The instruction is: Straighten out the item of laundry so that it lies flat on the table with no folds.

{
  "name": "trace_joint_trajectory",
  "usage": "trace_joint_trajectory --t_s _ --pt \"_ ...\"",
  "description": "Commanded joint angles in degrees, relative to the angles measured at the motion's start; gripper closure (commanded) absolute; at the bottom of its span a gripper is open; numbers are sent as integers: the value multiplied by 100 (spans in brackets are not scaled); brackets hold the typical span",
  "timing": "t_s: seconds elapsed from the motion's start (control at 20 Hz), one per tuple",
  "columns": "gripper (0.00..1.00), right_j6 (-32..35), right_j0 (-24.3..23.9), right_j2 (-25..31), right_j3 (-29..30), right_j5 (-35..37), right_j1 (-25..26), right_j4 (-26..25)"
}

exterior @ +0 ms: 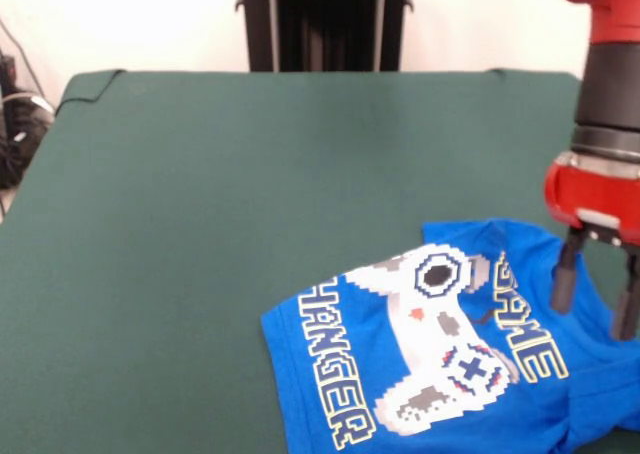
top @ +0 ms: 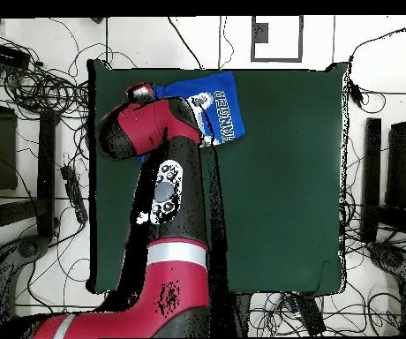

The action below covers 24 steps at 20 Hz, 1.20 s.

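Note:
The bright blue T-shirt (exterior: 440, 364) lies print side up near the front right of the dark green table (exterior: 200, 224). The white controller print and block lettering show. Its left part is fairly flat, while its right side is bunched into folds and a sleeve. My gripper (exterior: 594, 320) hangs over that bunched right side with its two dark fingers (exterior: 566, 279) apart and nothing between them. In the overhead view the shirt (top: 217, 110) lies at the top left of the table (top: 277, 177), partly covered by my arm (top: 167, 177), which hides the gripper's fingers.
The black pedestal (exterior: 325, 19) stands at the table's far side. Cables (exterior: 15, 124) lie off the table's left edge in the front view, and more cables (top: 48, 88) ring the table in the overhead view. The shirt reaches close to the table's edge.

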Motion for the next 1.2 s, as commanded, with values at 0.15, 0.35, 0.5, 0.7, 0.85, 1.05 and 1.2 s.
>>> trace_joint_trajectory --t_s 0.15,0.35,0.5,0.7,0.85,1.05,1.2 --pt "0 -645 388 481 -764 269 1119 -197" --pt "0 -646 392 403 -898 205 1282 -231" --pt "0 -611 416 318 -984 139 1394 -253" --pt "0 -571 437 238 -1135 63 1570 -265" --pt "0 -557 448 206 -1291 67 1702 -263" --pt "0 -526 447 157 -1497 31 1898 -267" --pt "0 -507 450 186 -1552 -12 1941 -238"
